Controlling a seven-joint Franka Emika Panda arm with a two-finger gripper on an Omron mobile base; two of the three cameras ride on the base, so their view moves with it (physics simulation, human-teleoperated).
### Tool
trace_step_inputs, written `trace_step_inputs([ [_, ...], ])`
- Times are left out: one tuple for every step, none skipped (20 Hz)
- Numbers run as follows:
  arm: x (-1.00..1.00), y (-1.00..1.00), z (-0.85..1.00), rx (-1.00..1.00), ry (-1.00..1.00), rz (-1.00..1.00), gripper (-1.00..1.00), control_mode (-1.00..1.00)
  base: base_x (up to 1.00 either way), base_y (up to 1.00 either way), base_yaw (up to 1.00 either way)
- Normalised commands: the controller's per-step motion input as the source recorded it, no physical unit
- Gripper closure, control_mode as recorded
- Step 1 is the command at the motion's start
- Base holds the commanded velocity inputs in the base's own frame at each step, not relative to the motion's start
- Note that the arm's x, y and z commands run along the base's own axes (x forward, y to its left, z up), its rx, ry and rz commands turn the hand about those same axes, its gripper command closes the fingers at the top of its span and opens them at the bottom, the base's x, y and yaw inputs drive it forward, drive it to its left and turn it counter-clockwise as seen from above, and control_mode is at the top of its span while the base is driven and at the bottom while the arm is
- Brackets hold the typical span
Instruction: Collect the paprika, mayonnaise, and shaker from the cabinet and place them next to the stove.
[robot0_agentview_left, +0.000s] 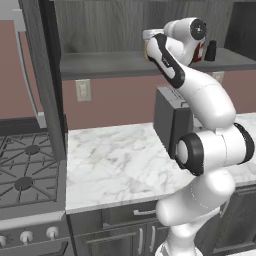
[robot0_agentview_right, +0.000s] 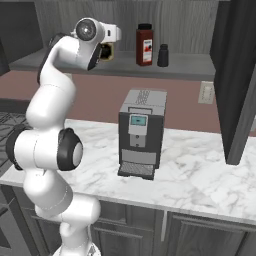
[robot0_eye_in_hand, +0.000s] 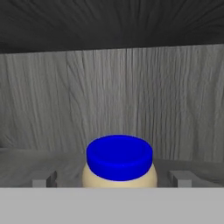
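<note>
Your end effector (robot0_eye_in_hand: 117, 183) stands with its fingers spread wide apart, one grey fingertip (robot0_eye_in_hand: 44, 180) on each side of the short cream-coloured mayonnaise jar with the blue lid (robot0_eye_in_hand: 119, 161), which sits between them on the grey shelf board of the dark grey wood-grain wall cabinet (robot0_agentview_right: 200, 67); from the hand view you cannot tell whether either finger touches the jar. Behind the jar you see the cabinet's grained back wall. In the right base view the tall slim red-brown paprika bottle with the black cap (robot0_agentview_right: 144, 45) stands upright on the same shelf, to the right of the hand, and the small all-black tapered shaker (robot0_agentview_right: 163, 55) stands just beside it on its right. A grey boxy coffee machine (robot0_agentview_right: 140, 132) sits on the white marble worktop (robot0_agentview_left: 115, 165) below the shelf, under the raised arm. The steel gas stove with black cast-iron grates (robot0_agentview_left: 25, 170) lies at the far left in the left base view, partly cut off by the edge, with an open dark cabinet door (robot0_agentview_left: 42, 75) hanging in front of it. In the left base view the arm covers the jar and most of the paprika; the shaker (robot0_agentview_left: 211, 51) shows past the wrist. The jar's lower body is cut off in the hand view.
</note>
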Motion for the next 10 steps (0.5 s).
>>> trace_step_inputs([
  [0.11, 0.0, -0.06, -0.02, 0.0, 0.0, -1.0, -1.0, 0.0, 0.0, 0.0],
  [0.11, 0.0, -0.06, -0.02, 0.0, 0.0, -1.0, -1.0, 0.0, 0.0, 0.0],
  [0.1, 0.0, -0.04, -0.01, 0.0, 0.0, -1.0, -1.0, 0.0, 0.0, 0.0],
  [0.11, 0.0, -0.03, -0.01, 0.0, 0.0, -1.0, -1.0, 0.0, 0.0, 0.0],
  [0.11, 0.0, -0.03, -0.01, 0.0, 0.0, -1.0, -1.0, 0.0, 0.0, 0.0],
  [0.11, 0.0, -0.01, -0.01, 0.0, 0.0, -1.0, -1.0, 0.0, 0.0, 0.0],
  [0.13, 0.0, 0.0, -0.01, 0.0, 0.0, -1.0, -1.0, 0.0, 0.0, 0.0],
  [0.13, 0.0, 0.0, -0.01, 0.0, 0.0, -1.0, -1.0, 0.0, 0.0, 0.0],
  [0.12, 0.0, 0.0, 0.0, 0.0, 0.0, -1.0, -1.0, 0.0, 0.0, 0.0],
  [0.12, 0.0, 0.0, 0.0, 0.0, 0.0, -1.0, -1.0, 0.0, 0.0, 0.0],
])
